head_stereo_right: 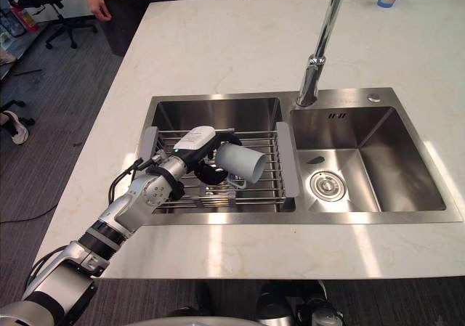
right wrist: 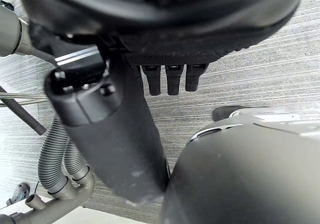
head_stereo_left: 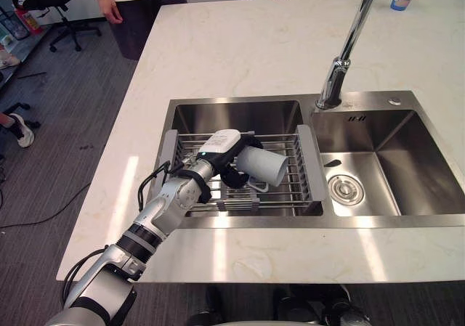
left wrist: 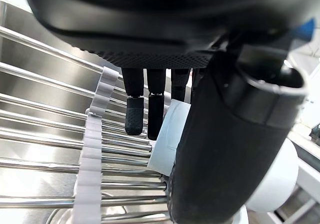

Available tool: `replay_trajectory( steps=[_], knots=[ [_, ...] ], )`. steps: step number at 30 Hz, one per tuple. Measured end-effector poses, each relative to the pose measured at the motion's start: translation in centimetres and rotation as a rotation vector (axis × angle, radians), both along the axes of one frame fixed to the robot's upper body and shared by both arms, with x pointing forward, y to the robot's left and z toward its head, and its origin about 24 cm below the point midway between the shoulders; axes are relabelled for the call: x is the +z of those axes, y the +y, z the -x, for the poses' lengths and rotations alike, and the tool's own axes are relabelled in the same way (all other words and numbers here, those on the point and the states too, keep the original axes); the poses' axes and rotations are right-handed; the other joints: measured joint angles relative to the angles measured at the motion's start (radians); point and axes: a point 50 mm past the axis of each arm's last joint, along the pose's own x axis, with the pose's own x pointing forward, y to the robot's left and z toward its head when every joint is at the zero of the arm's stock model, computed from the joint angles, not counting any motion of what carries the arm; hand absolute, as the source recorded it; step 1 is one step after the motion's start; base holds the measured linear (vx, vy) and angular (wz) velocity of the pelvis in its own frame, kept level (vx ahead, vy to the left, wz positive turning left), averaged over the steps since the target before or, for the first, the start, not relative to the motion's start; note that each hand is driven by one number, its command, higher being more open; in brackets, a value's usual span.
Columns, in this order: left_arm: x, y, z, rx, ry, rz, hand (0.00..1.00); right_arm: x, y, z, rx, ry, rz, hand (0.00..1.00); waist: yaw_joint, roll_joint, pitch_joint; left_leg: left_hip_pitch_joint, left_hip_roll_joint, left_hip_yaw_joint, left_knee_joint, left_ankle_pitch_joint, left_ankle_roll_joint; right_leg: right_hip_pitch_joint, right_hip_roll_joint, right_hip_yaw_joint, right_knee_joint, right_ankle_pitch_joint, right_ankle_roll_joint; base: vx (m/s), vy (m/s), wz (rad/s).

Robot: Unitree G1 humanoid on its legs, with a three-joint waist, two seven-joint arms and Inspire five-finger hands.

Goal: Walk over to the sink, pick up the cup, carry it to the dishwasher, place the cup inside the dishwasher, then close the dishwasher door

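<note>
Left hand (head_stereo_left: 221, 152) at the cup (head_stereo_left: 263, 165), which lies on its side on the wire rack (head_stereo_left: 290, 188) across the left basin of the sink (head_stereo_left: 407, 123), mouth turned toward the right basin; thumb and fingers (left wrist: 135, 116) sit on opposite sides of the cup's closed end, apparently clamped on it, though how firm the contact is cannot be judged. Right hand (right wrist: 150, 19) hangs over the floor (right wrist: 260, 84), fingers relaxed and holding nothing.

Hazards, as judged from this pose: the grip lies near one end of a smooth round body, so the long free end may lever the cup out of the fingers on lifting; a slip would drop it onto the rack bars or let it roll toward the rack's raised side. Fingertips reaching down among the bars could snag as the hand rises. The faucet (head_stereo_left: 349, 43) stands close beside the exit path over the bench (head_stereo_left: 254, 50); a wide swing could strike it. A person (head_stereo_left: 138, 6) stands at the far corner.
</note>
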Motion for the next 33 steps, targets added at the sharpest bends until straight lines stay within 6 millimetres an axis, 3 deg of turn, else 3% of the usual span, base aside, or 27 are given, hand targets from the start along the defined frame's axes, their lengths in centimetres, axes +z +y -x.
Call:
replay_trajectory(
  steps=[5, 8, 11, 16, 20, 24, 28, 30, 33],
  knots=[
    [2.7, -1.7, 1.0, -0.056, -0.068, 0.202, 0.3, 0.0, -0.4, 0.4, -0.034, 0.004, 0.003, 0.9, 0.016, 0.0, 0.002, 0.002, -0.003, -0.003, 0.0, 0.0, 0.0, 0.009, 0.001, 0.001, 0.001, 0.0, 0.0, 0.04, -0.008, 0.0],
    [5.0, -1.4, 2.5, -0.045, -0.134, 0.48, 0.3, 0.0, -0.6, 0.6, -0.043, 0.007, 0.008, 0.9, 0.018, 0.0, 0.002, 0.014, -0.003, -0.003, 0.0, 0.0, 0.0, 0.016, 0.001, 0.011, 0.001, -0.001, 0.0, 0.01, -0.006, -0.08],
    [5.8, -0.4, 4.0, -0.033, -0.159, 0.689, 0.3, -0.1, -0.6, 1.0, -0.048, 0.018, 0.009, 0.9, 0.021, 0.0, 0.002, 0.027, 0.0, -0.004, 0.0, -0.003, -0.002, 0.027, 0.004, 0.014, 0.003, -0.003, -0.001, -0.03, -0.006, -0.04],
    [4.2, 2.3, 6.5, 0.058, -0.081, 1.019, 0.3, -0.2, -0.7, 1.6, -0.061, 0.029, 0.008, 0.9, 0.046, -0.001, 0.0, 0.036, 0.009, 0.001, 0.0, -0.012, -0.007, 0.025, 0.009, 0.026, 0.007, -0.011, 0.004, -0.04, 0.002, -0.04],
    [1.9, 3.5, 7.7, 0.158, 0.003, 1.126, 0.3, -0.2, -0.7, 1.5, -0.062, 0.025, 0.01, 0.9, 0.058, -0.002, -0.001, 0.037, 0.011, 0.016, 0.0, -0.017, -0.007, 0.02, 0.013, 0.041, 0.005, -0.005, 0.001, 0.02, -0.001, -0.11],
    [0.1, 3.6, 8.7, 0.214, 0.074, 1.185, 0.3, 0.0, -0.8, 1.1, -0.067, 0.008, 0.019, 0.9, 0.072, -0.01, -0.009, 0.034, 0.016, 0.064, 0.022, -0.043, -0.007, 0.007, 0.021, 0.093, 0.0, 0.011, 0.004, 0.07, 0.005, -0.33],
    [0.1, 3.3, 9.3, 0.211, 0.085, 1.209, 0.3, 0.7, -0.4, -0.2, -0.078, -0.053, 0.029, 0.9, 0.077, -0.031, -0.005, -0.016, 0.031, 0.12, 0.141, -0.114, 0.0, -0.044, 0.021, 0.166, 0.044, 0.015, 0.011, 0.01, 0.027, -0.49],
    [0.5, 2.9, 9.5, 0.181, 0.08, 1.215, 0.3, 1.3, 0.0, -1.2, -0.095, -0.109, 0.025, 0.9, 0.079, -0.047, -0.003, -0.08, 0.045, 0.147, 0.229, -0.151, 0.01, -0.102, 0.014, 0.185, 0.074, 0.027, 0.029, -0.07, 0.036, -0.37],
    [0.4, 2.5, 9.6, 0.172, 0.093, 1.222, 0.3, 1.4, -0.1, -1.3, -0.107, -0.114, 0.043, 0.9, 0.077, -0.057, 0.003, -0.091, 0.044, 0.154, 0.273, -0.172, 0.028, -0.114, 0.005, 0.183, 0.101, 0.043, 0.058, -0.11, 0.054, -0.16]
  ],
)
